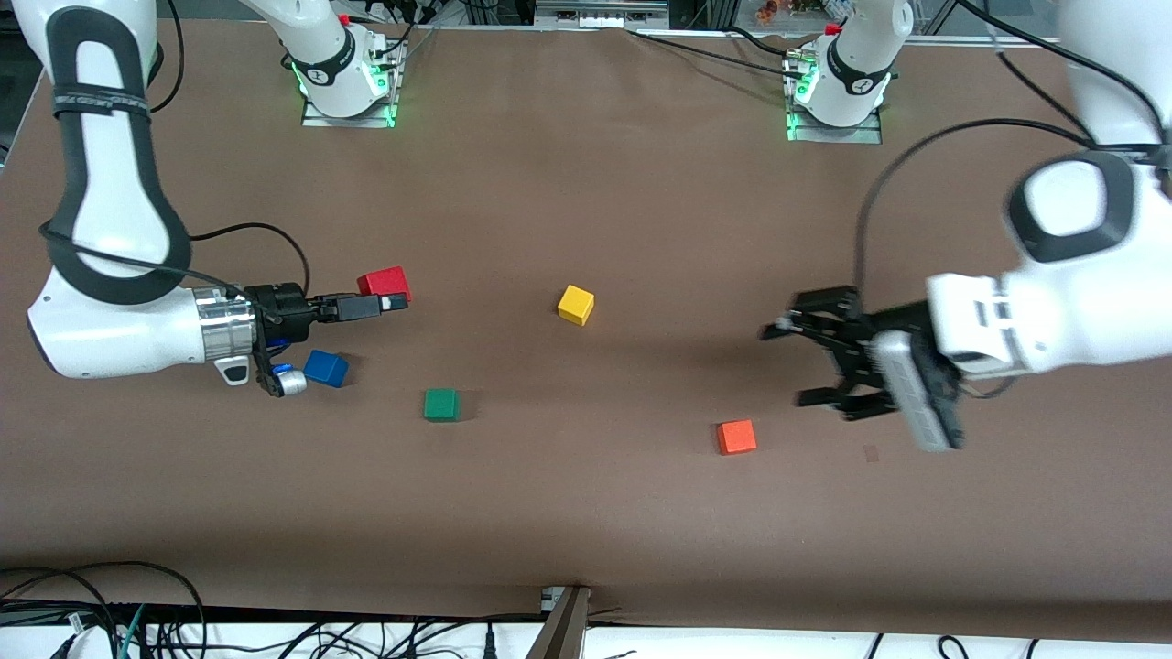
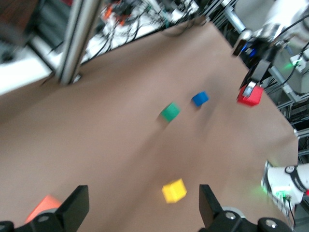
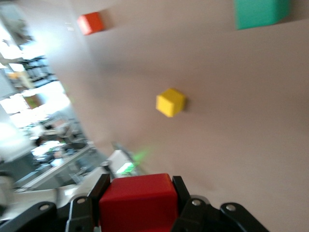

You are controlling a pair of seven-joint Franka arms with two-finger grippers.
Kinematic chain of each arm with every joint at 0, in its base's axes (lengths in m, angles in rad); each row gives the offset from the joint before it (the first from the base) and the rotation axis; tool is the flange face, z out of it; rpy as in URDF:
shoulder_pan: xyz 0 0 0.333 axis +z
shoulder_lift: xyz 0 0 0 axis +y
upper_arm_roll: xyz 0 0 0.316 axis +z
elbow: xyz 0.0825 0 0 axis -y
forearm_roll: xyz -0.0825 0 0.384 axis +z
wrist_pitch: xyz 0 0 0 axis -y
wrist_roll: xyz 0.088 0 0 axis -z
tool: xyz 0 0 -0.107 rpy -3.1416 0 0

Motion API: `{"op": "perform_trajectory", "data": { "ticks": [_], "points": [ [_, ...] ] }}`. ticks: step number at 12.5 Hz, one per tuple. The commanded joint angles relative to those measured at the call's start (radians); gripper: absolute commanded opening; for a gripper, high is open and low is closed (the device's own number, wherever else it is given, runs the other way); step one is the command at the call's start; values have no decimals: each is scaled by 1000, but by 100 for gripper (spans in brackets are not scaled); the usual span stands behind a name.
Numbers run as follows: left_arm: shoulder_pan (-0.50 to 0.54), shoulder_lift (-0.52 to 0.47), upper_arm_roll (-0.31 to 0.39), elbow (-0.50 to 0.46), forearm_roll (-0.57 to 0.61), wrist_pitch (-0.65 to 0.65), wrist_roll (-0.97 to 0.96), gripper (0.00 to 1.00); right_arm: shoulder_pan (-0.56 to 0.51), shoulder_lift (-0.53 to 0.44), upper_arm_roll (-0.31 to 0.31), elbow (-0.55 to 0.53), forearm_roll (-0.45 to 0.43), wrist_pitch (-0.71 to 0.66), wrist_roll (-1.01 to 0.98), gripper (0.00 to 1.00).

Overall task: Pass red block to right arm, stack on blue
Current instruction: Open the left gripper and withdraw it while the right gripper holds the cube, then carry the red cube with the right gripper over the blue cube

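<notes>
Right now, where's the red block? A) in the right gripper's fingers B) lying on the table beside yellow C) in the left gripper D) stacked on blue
A: the red block sits clamped between the right gripper fingers, while the blue cube is bare and the left gripper hangs open, empty.

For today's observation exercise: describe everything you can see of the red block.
The red block is a small plain deep-red cube with matte, flat faces and no markings. The right gripper is shut on it, black fingers pressing two of its sides. It hangs above the table, apart from the blue block. Nothing else touches it.
</notes>
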State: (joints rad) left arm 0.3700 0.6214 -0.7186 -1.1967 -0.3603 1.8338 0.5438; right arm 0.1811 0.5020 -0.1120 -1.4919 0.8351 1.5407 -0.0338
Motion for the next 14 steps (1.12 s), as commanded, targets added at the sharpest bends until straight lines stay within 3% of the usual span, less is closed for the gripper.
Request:
{"op": "perform_trajectory", "data": {
  "ticks": [1, 4, 8, 11, 14],
  "points": [
    [78, -90, -5, -53, 139, -100, -43, 100, 64, -2, 6, 24, -236, 71, 9, 11],
    [131, -155, -5, -55, 329, -270, -110, 100, 133, 26, 8, -19, -610, 205, -4, 11],
    [155, -221, -2, -57, 561, -378, -166, 100, 138, 24, 5, -227, -850, 532, -14, 11],
    [145, -223, -5, -44, 625, -427, -310, 100, 129, 24, -29, -261, -863, 610, -20, 9],
    [148, -223, -5, -38, 620, -447, -350, 100, 130, -6, -44, -315, -864, 688, -18, 9]
  ]
}}
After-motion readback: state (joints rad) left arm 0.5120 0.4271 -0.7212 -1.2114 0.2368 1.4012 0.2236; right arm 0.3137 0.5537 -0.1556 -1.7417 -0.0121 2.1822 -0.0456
